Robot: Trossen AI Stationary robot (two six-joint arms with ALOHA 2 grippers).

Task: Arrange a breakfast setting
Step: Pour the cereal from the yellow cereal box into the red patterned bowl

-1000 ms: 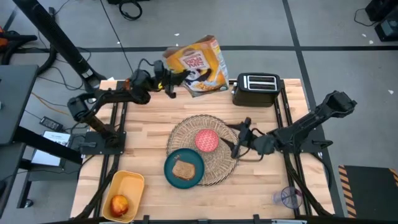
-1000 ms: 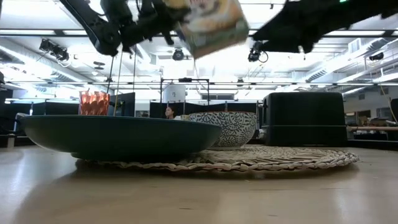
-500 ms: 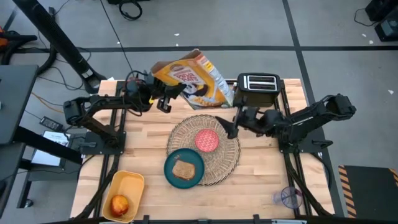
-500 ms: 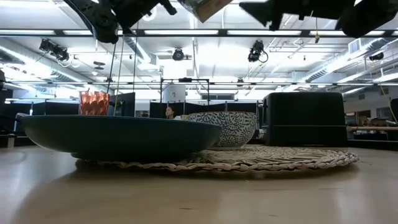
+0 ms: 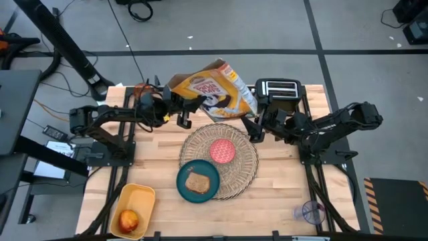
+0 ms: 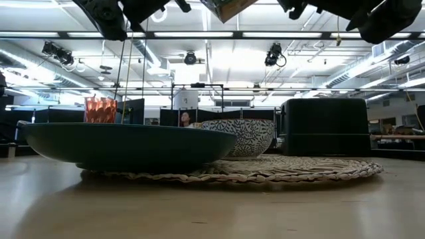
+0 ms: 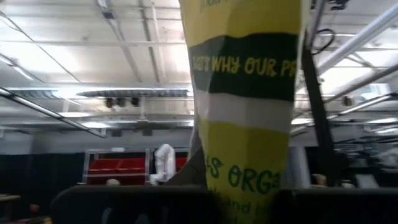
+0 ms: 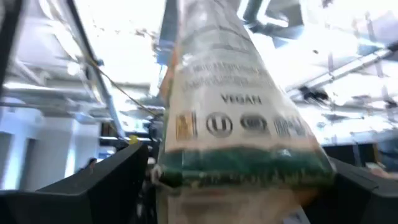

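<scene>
While the left fingers [image 5: 179, 109] grasp the cereal box [image 5: 212, 89] by one end, it hangs tilted above the surface [image 5: 154, 150], its long axis running from them toward the right fingers [image 5: 256, 129], which sit just beside its far corner; whether those are clenched I cannot tell. Cardboard seems light but easily crushed, so a hold on the narrow edges looks safest

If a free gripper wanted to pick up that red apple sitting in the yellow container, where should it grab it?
Probably from straight above, fingers closing across the red apple's round sides. It lies low inside the yellow container, whose raised walls block any sideways approach, while its top is open and uncovered.
</scene>
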